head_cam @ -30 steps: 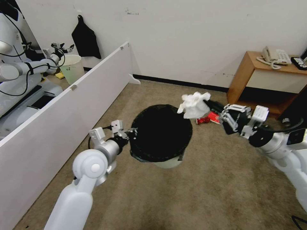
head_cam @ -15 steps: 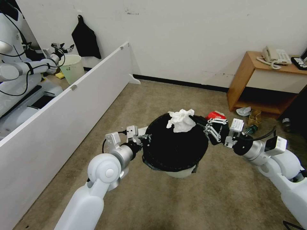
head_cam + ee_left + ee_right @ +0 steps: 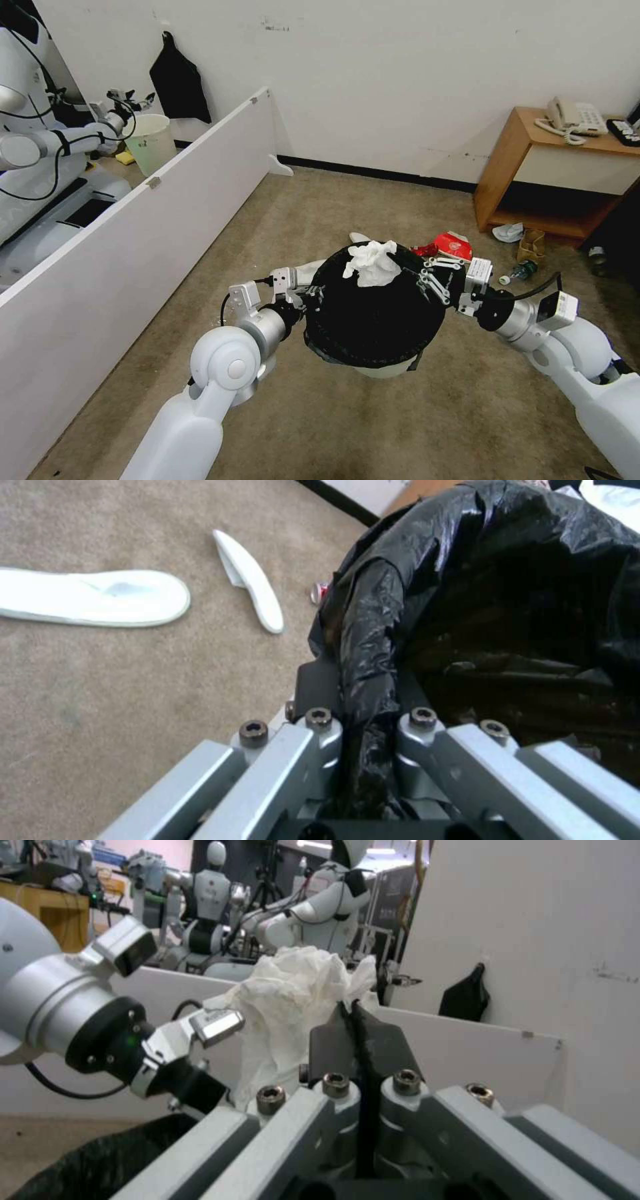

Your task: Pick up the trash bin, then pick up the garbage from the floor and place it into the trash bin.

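Trash bin rim clamped by left gripper; right gripper pinched tissue above opening. Best release centred, bin level.

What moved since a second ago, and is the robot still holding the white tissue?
The right gripper carried the crumpled tissue leftward and down until it sat over the trash bin, still pinched. The left gripper moved the bin rightward, still clamped on its rim. The floor litter stayed put.
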